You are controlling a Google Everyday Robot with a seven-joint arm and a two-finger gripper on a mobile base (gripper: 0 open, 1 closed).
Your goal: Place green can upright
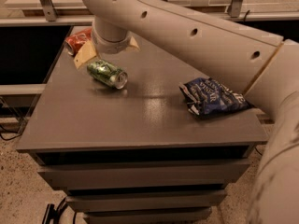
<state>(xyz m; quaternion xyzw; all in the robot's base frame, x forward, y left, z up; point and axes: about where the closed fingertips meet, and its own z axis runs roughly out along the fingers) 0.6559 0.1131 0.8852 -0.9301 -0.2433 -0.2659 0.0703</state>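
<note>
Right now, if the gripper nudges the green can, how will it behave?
The green can lies on its side on the flat table, so it will likely roll. Its smooth metal may slip. The gripper hovers just above and behind it.

Dim amber — gripper (109, 49) above glaring tabletop (154, 111)

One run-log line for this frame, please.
green can: on its side on table | gripper: above, just behind it, fingers open, empty | upright: not yet

On the table (117, 125) the green can (107, 73) lies left of the bag (212, 97), the gripper (108, 54) just behind and above it.
</note>
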